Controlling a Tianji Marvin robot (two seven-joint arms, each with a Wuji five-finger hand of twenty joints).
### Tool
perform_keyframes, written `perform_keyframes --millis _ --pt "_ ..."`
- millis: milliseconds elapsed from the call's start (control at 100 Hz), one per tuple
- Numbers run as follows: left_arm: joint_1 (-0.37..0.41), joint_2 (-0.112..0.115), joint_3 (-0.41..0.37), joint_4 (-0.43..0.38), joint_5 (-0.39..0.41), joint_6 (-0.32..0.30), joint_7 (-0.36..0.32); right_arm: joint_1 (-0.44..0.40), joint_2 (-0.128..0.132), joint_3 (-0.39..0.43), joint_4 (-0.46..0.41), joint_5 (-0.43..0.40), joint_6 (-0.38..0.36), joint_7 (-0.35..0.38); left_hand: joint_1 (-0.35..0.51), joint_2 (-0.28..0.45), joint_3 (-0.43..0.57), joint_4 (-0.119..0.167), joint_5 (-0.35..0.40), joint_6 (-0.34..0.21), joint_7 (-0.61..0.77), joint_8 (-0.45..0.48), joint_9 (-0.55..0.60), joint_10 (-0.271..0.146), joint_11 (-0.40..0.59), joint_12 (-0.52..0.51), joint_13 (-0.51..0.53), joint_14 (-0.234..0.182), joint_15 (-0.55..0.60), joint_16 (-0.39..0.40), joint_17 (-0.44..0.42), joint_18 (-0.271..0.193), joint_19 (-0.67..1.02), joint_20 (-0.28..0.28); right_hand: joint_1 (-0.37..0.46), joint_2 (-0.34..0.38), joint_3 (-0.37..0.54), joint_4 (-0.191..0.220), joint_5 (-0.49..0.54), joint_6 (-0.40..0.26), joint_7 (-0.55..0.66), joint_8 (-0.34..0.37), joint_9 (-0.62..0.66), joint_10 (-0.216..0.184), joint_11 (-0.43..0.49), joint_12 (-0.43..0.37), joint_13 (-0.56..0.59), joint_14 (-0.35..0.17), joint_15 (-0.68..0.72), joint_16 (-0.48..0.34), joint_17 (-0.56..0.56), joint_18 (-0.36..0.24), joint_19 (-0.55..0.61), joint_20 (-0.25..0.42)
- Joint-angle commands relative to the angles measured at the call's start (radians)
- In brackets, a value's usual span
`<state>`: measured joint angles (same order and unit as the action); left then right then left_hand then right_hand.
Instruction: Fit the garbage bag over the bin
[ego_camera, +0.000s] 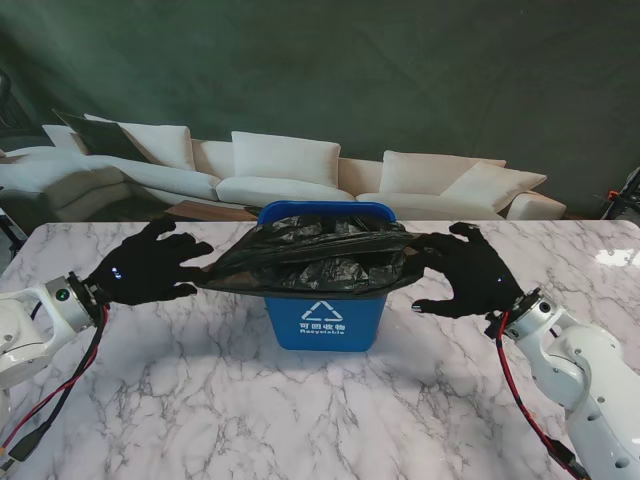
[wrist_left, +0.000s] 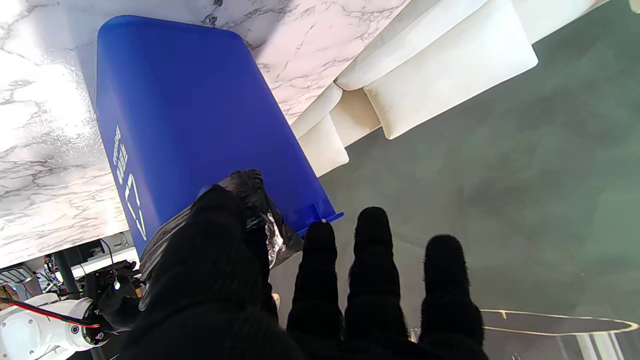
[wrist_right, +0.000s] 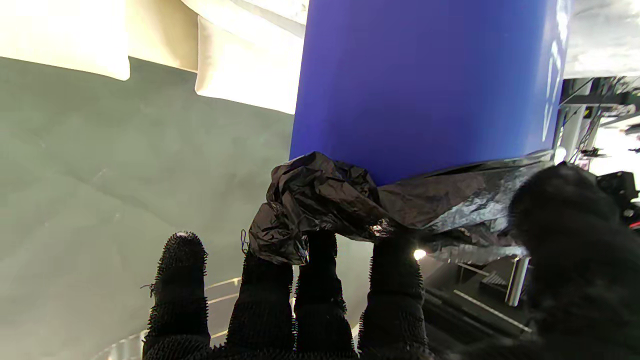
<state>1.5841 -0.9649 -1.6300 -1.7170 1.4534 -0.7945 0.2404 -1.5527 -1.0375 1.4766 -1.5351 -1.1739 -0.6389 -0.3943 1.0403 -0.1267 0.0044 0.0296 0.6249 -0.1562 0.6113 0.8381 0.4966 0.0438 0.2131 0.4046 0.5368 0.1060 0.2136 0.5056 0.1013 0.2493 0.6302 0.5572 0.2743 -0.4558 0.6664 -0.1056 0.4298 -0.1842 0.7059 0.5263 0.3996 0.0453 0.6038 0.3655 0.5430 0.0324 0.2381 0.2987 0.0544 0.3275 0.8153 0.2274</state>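
- Standing upright near the middle of the marbled surface (ego_camera: 180, 400): blue bin (ego_camera: 325, 322), white recycling mark facing me.
- Lying crumpled over the bin's mouth: black garbage bag (ego_camera: 310, 262), stretched sideways past both side walls, sagging into the opening, far rim of the bin showing bare and blue behind it.
- Gripping the bag's left edge: left hand (ego_camera: 148, 266), gloved in black, thumb pinching the plastic just beside the bin's left wall, the other fingers (wrist_left: 371, 280) spreading straight and apart.
- Showing in the left wrist view: a fold of bag (wrist_left: 260, 220) held at the thumb, clear of the bin's upper corner (wrist_left: 200, 130).
- Gripping the bag's right edge: right hand (ego_camera: 468, 272), also gloved in black, fingers (wrist_right: 320, 295) tucked under a bunched fold, thumb closing from the other side.
- Showing in the right wrist view: bag (wrist_right: 350, 200) gathered along the bin's rim, touching the blue wall (wrist_right: 425, 75).
- Sitting beyond the surface against a dark green wall: white sofa (ego_camera: 290, 170).
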Motion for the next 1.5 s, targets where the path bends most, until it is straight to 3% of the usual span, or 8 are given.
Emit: perform_keyframes --millis 0,190,300,690,820,1020,1240,1490 --pt "0.0 -0.001 0.002 0.008 0.0 -0.004 -0.017 -0.017 -0.01 0.012 -0.007 0.006 0.014 0.001 0.011 0.018 -0.001 0.004 0.014 0.028 0.029 0.0 -0.033 0.015 -0.009 -0.01 -0.02 0.009 0.009 0.003 -0.022 0.006 -0.023 0.002 -0.049 -0.021 -0.023 0.025 -0.048 0.077 -0.041 -0.036 -0.033 0.014 -0.004 -0.006 -0.022 0.031 -0.005 0.008 -0.023 0.001 -0.019 0.017" --pt "-0.002 -0.002 0.005 0.004 -0.006 -0.005 -0.032 -0.04 -0.026 0.035 -0.022 0.084 0.025 0.048 0.011 0.017 -0.001 0.004 0.014 0.028 0.031 0.0 -0.03 0.014 -0.01 -0.009 -0.02 0.01 0.009 0.002 -0.022 0.007 -0.025 0.002 -0.112 -0.044 -0.041 0.018 0.061 0.201 -0.109 -0.122 -0.043 0.035 -0.019 -0.017 -0.036 0.037 -0.012 0.007 -0.029 0.006 -0.031 0.024" --pt "-0.005 -0.002 0.008 0.005 -0.005 -0.005 -0.032 -0.044 -0.026 0.038 -0.018 0.084 0.03 0.046 0.012 0.017 0.0 0.004 0.016 0.027 0.034 0.001 -0.03 0.015 -0.011 -0.009 -0.02 0.011 0.009 0.002 -0.023 0.006 -0.026 0.002 -0.12 -0.055 -0.017 0.013 0.147 -0.056 0.083 0.021 -0.07 0.042 -0.035 -0.029 -0.065 0.041 -0.028 0.002 -0.036 0.013 -0.046 0.035" --pt "-0.004 -0.003 0.01 0.001 -0.005 0.0 -0.042 -0.049 -0.03 0.036 -0.001 0.115 0.037 0.059 0.013 0.017 0.001 0.004 0.016 0.027 0.034 0.001 -0.03 0.015 -0.012 -0.009 -0.021 0.01 0.008 0.002 -0.023 0.007 -0.03 0.002 0.051 0.233 -0.28 0.029 0.481 -0.223 0.092 -0.091 -0.029 -0.055 -0.19 -0.123 -0.144 0.017 -0.108 -0.044 -0.092 -0.011 -0.169 0.036" --pt "-0.004 -0.003 0.012 0.001 -0.007 0.001 -0.044 -0.053 -0.019 0.026 0.004 0.07 0.048 0.063 0.012 0.017 0.0 0.003 0.016 0.028 0.034 0.001 -0.029 0.015 -0.012 -0.009 -0.02 0.011 0.008 0.002 -0.023 0.008 -0.032 0.002 0.104 0.245 -0.365 0.022 0.277 -0.266 0.031 -0.257 -0.097 -0.042 -0.251 -0.146 -0.188 0.017 -0.14 -0.064 -0.106 -0.015 -0.215 0.046" --pt "-0.007 -0.003 0.013 0.002 -0.008 -0.001 -0.041 -0.044 -0.023 0.004 0.025 0.081 0.049 0.042 0.013 0.016 0.001 0.003 0.017 0.028 0.034 0.001 -0.03 0.015 -0.013 -0.009 -0.021 0.012 0.008 0.002 -0.023 0.006 -0.033 0.003 0.031 0.096 -0.188 0.044 -0.037 -0.267 -0.059 -0.263 -0.172 -0.006 -0.24 -0.146 -0.19 0.032 -0.15 -0.069 -0.09 -0.005 -0.238 0.067" --pt "-0.007 -0.003 0.011 0.002 -0.007 -0.002 -0.04 -0.075 -0.055 0.021 -0.009 0.268 0.049 0.111 0.013 0.016 0.001 0.003 0.018 0.027 0.035 0.002 -0.029 0.015 -0.013 -0.009 -0.021 0.012 0.008 0.002 -0.024 0.008 -0.034 0.003 0.054 -0.038 -0.117 0.03 0.121 -0.275 0.046 -0.162 -0.221 0.015 -0.289 -0.177 -0.215 0.077 -0.178 -0.096 -0.091 0.047 -0.271 0.042" --pt "-0.01 -0.003 0.017 0.003 -0.01 -0.003 -0.046 -0.099 -0.069 0.042 -0.036 0.335 0.053 0.121 0.013 0.016 0.001 0.003 0.017 0.029 0.036 0.004 -0.03 0.016 -0.014 -0.009 -0.021 0.011 0.008 0.001 -0.024 0.008 -0.035 0.004 0.054 -0.031 -0.117 0.028 -0.124 -0.218 -0.073 -0.141 -0.215 0.004 -0.231 -0.148 -0.198 0.074 -0.17 -0.1 -0.079 0.054 -0.267 0.027"
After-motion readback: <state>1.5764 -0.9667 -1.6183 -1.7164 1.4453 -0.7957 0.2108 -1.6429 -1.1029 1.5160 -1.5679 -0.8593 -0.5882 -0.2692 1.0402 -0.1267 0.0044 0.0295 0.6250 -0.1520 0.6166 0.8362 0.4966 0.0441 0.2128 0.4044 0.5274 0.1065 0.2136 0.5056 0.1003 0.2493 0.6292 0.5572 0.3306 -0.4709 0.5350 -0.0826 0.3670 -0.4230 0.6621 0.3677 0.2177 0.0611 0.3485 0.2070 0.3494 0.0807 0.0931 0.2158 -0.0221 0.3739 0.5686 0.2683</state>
